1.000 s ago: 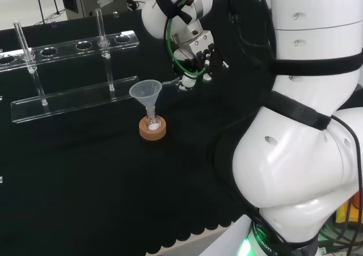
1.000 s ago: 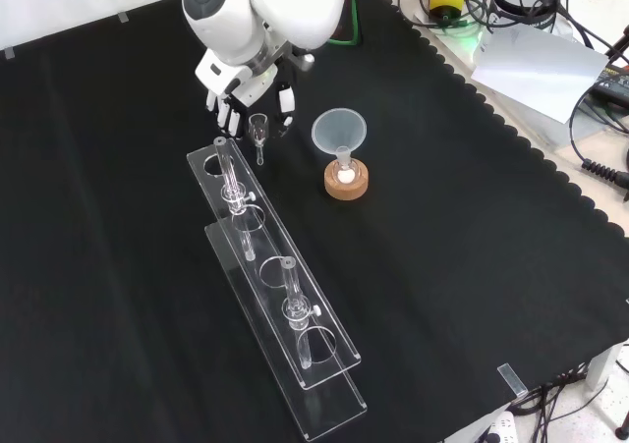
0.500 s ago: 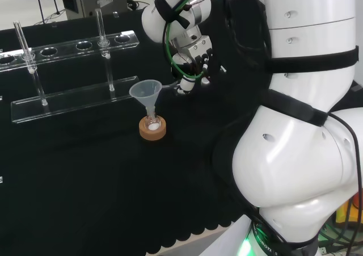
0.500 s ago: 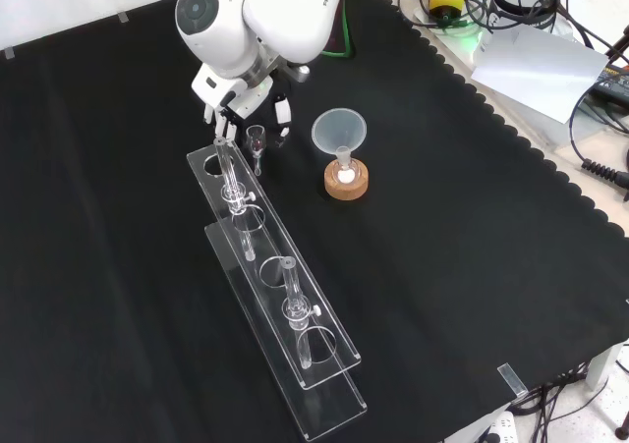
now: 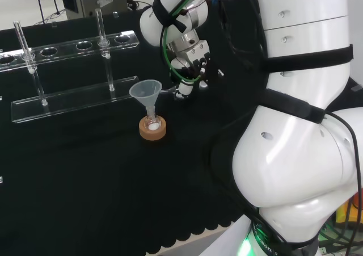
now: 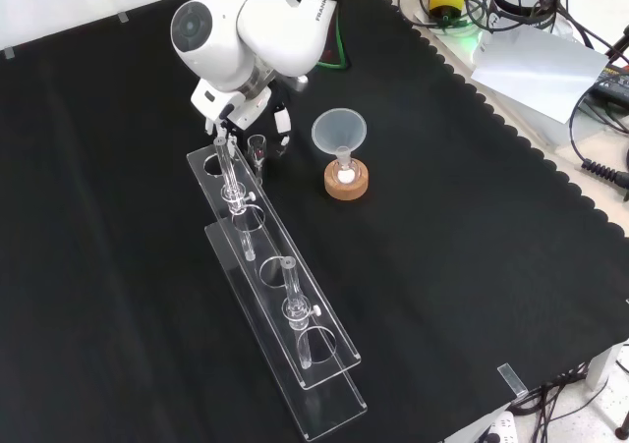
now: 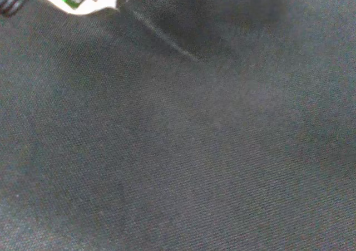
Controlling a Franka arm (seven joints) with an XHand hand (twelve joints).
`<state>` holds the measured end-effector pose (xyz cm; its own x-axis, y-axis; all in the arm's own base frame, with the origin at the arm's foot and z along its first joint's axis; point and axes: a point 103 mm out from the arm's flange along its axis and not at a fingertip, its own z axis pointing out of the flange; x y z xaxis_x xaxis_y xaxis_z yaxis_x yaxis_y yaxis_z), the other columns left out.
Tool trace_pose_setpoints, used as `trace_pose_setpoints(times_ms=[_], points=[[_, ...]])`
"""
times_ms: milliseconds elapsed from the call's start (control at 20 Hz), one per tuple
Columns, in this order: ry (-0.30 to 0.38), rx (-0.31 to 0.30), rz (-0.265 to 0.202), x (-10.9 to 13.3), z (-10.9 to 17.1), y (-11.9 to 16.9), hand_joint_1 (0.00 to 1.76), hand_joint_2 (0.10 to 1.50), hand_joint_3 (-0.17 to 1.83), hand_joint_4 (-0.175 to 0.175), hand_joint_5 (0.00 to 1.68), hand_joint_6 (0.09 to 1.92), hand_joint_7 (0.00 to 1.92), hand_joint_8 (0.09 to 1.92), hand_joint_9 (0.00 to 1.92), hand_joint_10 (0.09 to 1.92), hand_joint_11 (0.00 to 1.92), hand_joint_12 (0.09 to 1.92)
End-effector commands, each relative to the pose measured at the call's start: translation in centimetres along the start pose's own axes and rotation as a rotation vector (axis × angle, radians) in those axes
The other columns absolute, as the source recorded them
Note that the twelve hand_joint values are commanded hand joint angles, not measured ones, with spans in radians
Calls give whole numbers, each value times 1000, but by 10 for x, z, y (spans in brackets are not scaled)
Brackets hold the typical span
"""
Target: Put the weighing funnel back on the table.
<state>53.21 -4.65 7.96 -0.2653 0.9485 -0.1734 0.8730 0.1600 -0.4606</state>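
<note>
Robot hand (image 6: 236, 104) grips the weighing funnel (image 6: 257, 150) low over the table (image 6: 472, 266).

In the front view, curled fingers (image 6: 283, 122) pinch the small clear piece between the upper end of the test-tube rack (image 6: 270, 276) and the funnel (image 6: 339, 129) standing in its flask on a cork ring (image 6: 346, 184), toward the table's top edge. Whether the piece touches the cloth cannot be told.
</note>
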Motion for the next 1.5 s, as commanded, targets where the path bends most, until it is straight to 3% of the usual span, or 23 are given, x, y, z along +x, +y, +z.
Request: trace_pose_setpoints(times_ms=[50,1050,1250,1350,1500], points=[[3,9,-8,4,3,4,1096,635,806,175,1158,946,776,582,1141,297,787,1086],[-5,22,-15,12,5,10,1092,648,787,175,1149,949,774,585,1139,291,786,1086],[3,29,-17,13,5,10,1078,712,674,175,1126,933,731,598,1107,286,759,1102],[3,44,-20,14,5,10,1057,810,507,175,1086,932,653,624,1051,300,703,1137],[-1,77,-26,12,7,9,902,735,531,53,838,871,494,664,897,397,575,1215]])
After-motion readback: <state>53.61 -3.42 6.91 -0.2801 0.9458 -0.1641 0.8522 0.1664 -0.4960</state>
